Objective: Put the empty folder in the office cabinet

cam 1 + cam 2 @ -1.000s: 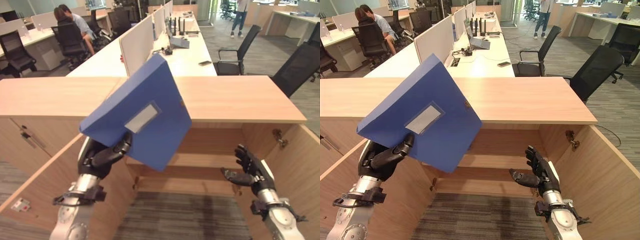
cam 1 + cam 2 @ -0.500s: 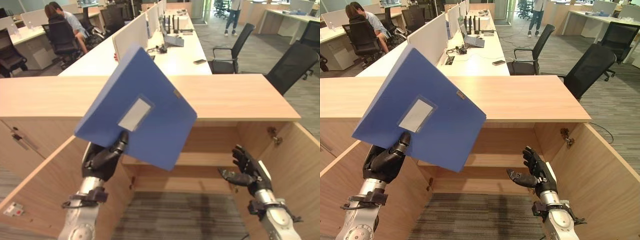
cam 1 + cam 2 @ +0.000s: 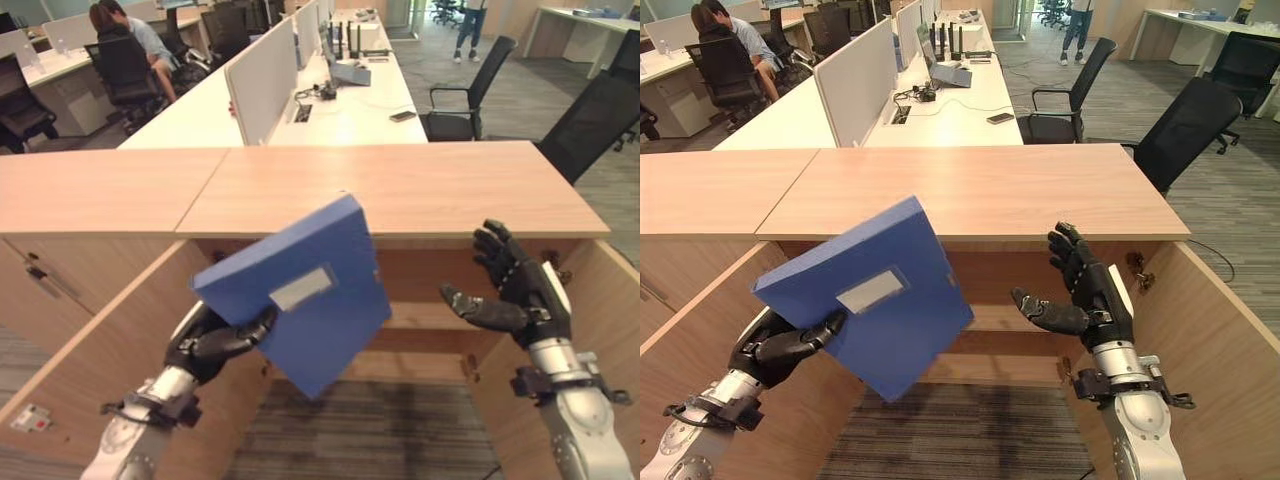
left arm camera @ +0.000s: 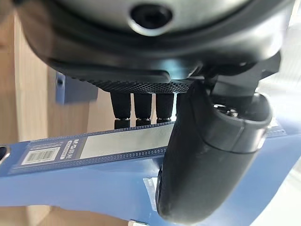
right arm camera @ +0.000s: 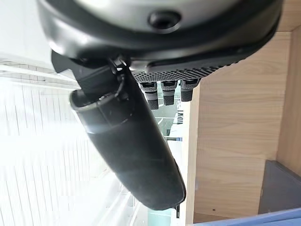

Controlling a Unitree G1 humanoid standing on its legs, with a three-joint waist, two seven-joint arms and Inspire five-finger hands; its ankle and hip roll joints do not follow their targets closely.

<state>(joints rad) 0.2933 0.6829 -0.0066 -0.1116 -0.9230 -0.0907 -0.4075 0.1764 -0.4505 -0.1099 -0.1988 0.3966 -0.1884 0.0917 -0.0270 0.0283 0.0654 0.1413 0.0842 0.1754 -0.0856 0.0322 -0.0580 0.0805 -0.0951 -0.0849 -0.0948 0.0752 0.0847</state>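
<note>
Left hand [image 3: 215,340] grips blue folder [image 3: 300,300]; its white label [image 3: 301,288] unreadable.

You have one blue folder [image 3: 300,295] in the middle of the frame, with one pale label [image 3: 300,288] on its face. One wooden cabinet [image 3: 400,185] spans the frame, with two open doors, the left door [image 3: 110,340] at lower left and the right door [image 3: 600,320] at lower right. You can count one shelf [image 3: 990,318] inside it. Two robot hands show: the left hand [image 3: 215,340] at lower left, the right hand [image 3: 515,295] at right. Across the upper right of the frame stand three black office chairs, the nearest chair [image 3: 595,125] at the right edge. At upper left sit what look like two people [image 3: 125,30], too close together to separate surely. One standing person [image 3: 470,25] shows at the top.
</note>
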